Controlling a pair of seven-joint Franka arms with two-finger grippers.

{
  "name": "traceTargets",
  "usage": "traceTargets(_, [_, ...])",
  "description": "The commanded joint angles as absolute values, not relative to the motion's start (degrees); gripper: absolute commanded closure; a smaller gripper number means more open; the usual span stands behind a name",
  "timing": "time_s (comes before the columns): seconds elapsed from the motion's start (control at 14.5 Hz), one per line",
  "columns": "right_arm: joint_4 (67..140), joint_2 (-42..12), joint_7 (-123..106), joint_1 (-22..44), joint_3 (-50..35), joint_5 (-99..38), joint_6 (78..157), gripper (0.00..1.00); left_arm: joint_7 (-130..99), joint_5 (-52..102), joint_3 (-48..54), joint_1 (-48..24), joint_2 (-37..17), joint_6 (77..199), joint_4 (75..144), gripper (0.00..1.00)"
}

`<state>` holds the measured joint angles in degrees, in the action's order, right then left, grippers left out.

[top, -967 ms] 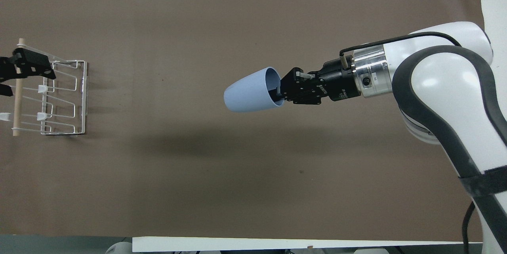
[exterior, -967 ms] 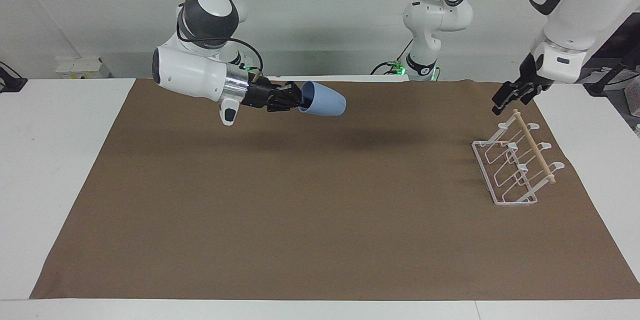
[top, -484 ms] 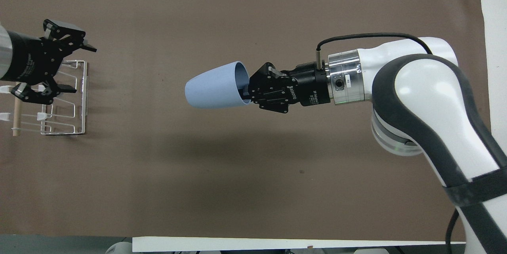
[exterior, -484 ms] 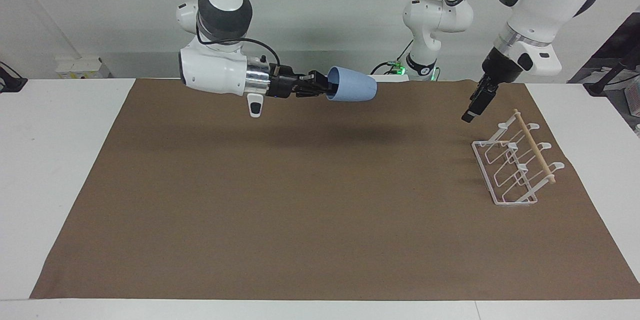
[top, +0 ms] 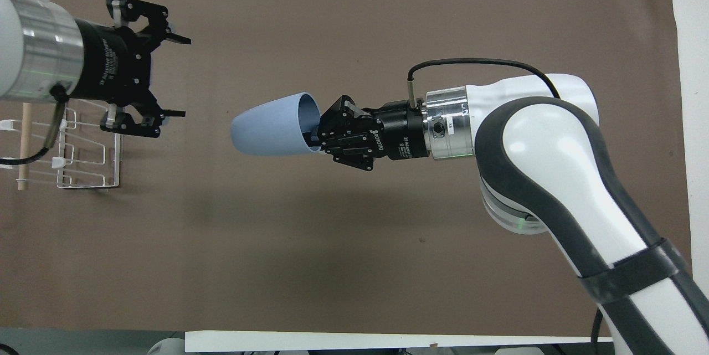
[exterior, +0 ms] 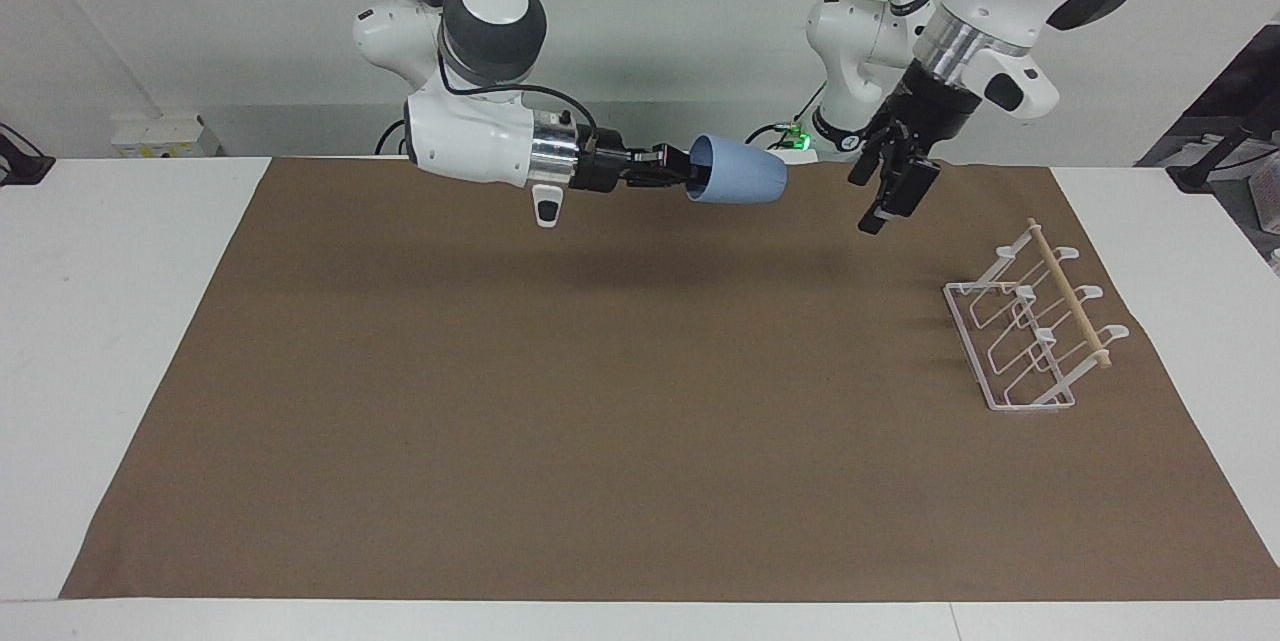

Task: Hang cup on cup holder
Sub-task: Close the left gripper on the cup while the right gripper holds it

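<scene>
The light-blue cup (exterior: 738, 183) lies on its side in the air over the mat, base pointing toward the left arm's end; it also shows in the overhead view (top: 271, 132). My right gripper (exterior: 690, 179) is shut on its rim, one finger inside the cup (top: 318, 136). My left gripper (exterior: 885, 201) (top: 176, 77) is open and empty, raised over the mat between the cup and the cup holder, its fingers spread toward the cup. The white wire cup holder (exterior: 1030, 326) with its wooden dowel stands on the mat at the left arm's end and holds nothing (top: 83, 150).
A brown mat (exterior: 600, 401) covers most of the white table (exterior: 120, 321). A third robot arm (exterior: 860, 41) stands at the robots' end of the table.
My right arm has carried the cup toward the left arm's end. My left gripper has moved away from high above the holder, risen and swung toward the cup.
</scene>
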<state>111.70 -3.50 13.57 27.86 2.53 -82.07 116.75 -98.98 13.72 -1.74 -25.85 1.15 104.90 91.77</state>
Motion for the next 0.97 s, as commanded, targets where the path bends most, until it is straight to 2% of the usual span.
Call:
traceTargets(0.0, [112.9,-3.7,14.0,28.9,2.6,-83.7,118.3,1.00,-105.7,14.5,-2.3,-29.4,0.4,107.0,90.6,0.01])
traceTargets(0.35, [113.1,-4.2,14.1,29.8,2.6,-86.0,118.7,1.00,-108.0,15.7,-2.1,-31.5,0.6,107.5,93.8,0.01])
traceTargets(0.9, [113.6,-4.1,14.0,29.8,2.6,-86.0,120.8,1.00,-107.8,15.7,-1.8,-34.3,4.3,107.4,100.9,0.01])
